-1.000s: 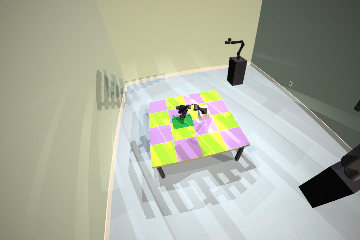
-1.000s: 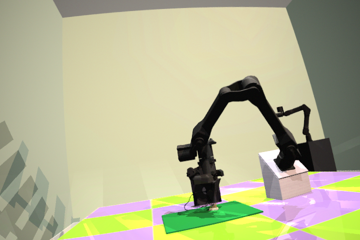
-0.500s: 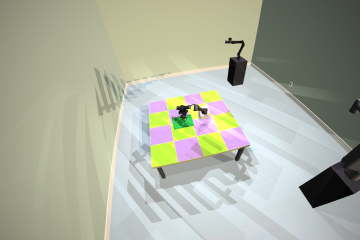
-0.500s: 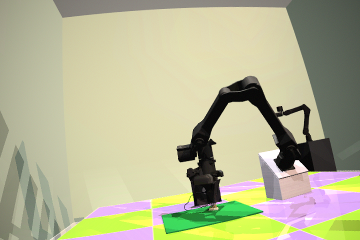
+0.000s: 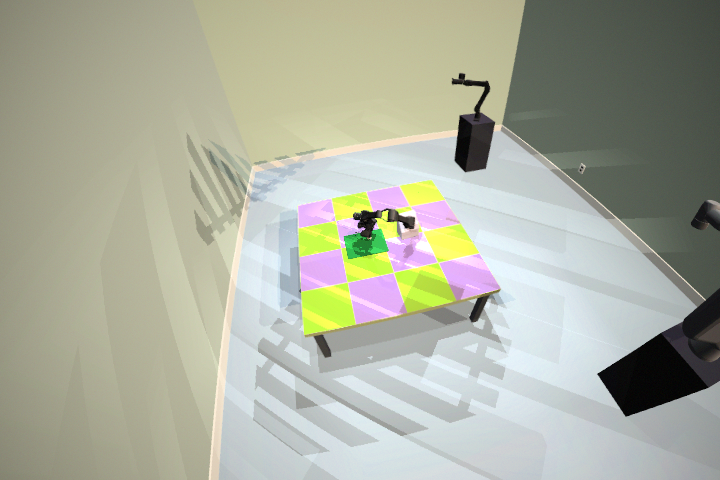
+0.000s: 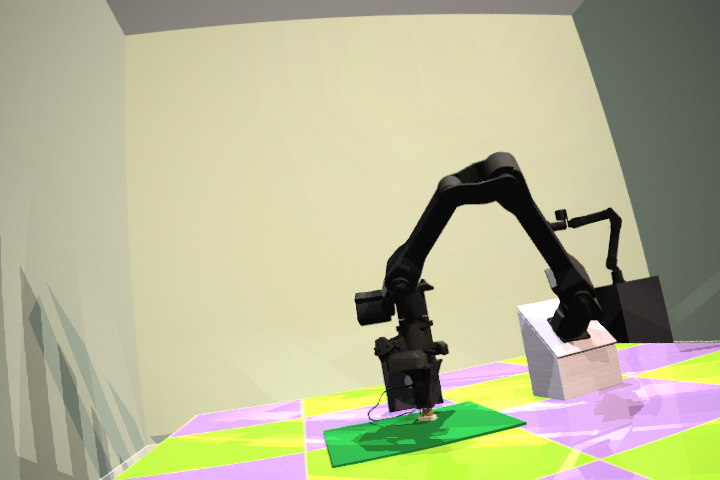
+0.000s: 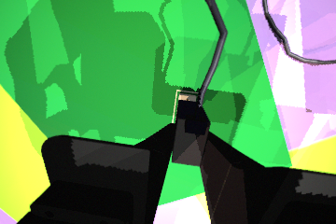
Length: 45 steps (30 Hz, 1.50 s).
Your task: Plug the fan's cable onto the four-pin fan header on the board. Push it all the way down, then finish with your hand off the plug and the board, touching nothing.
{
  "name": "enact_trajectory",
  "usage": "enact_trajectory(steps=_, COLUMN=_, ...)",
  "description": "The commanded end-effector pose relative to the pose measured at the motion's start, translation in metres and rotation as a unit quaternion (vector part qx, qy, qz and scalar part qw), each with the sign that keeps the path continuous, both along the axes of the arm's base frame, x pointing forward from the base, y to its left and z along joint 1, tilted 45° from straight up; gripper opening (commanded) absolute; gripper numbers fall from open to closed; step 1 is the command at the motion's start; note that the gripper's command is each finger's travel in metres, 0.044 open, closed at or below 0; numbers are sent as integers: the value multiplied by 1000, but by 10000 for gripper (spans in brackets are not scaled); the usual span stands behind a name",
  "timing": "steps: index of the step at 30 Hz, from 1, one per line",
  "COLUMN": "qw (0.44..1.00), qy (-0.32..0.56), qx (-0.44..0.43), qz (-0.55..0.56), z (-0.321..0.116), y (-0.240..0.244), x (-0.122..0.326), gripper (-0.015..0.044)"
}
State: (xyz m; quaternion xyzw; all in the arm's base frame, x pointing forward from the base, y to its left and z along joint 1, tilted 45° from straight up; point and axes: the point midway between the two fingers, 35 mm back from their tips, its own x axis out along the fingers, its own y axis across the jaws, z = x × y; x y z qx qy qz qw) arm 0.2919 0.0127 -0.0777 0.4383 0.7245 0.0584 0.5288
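The green board [image 5: 353, 250] [image 6: 485, 420] [image 7: 129, 37] lies flat on the table. The small cream header [image 6: 427, 418] [image 7: 188, 97] stands on it; only its outline and one end show in the wrist view. My gripper [image 6: 427, 406] [image 7: 186, 130] points down, right over the header, and is shut on the cable's dark plug [image 7: 190, 111]. The plug sits over or in the header; its seating depth and the pins are hidden. The thin dark cable [image 6: 370, 407] [image 7: 217, 58] leaves the plug and loops out to one side.
My arm stands on a pale wedge-shaped base [image 5: 408, 230] [image 6: 590, 370] beside the board on the checkered table [image 5: 375, 297]. A second arm on a dark pedestal [image 5: 473, 144] [image 6: 644, 308] stands behind the table. Another grey arm on a black pedestal [image 5: 649, 373] stands at the right.
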Motion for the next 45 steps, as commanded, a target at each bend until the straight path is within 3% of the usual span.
enact_trajectory(steps=1, qw=1000, qy=1, qx=2, qz=-3, z=-1, y=1, x=-1, gripper=0)
enact_trajectory(steps=39, qw=1000, qy=1, qx=2, qz=-2, z=-13, y=14, x=-1, gripper=0)
enact_trajectory(steps=45, qw=1000, qy=-2, qx=-1, qz=-1, z=-11, y=12, x=0, gripper=157)
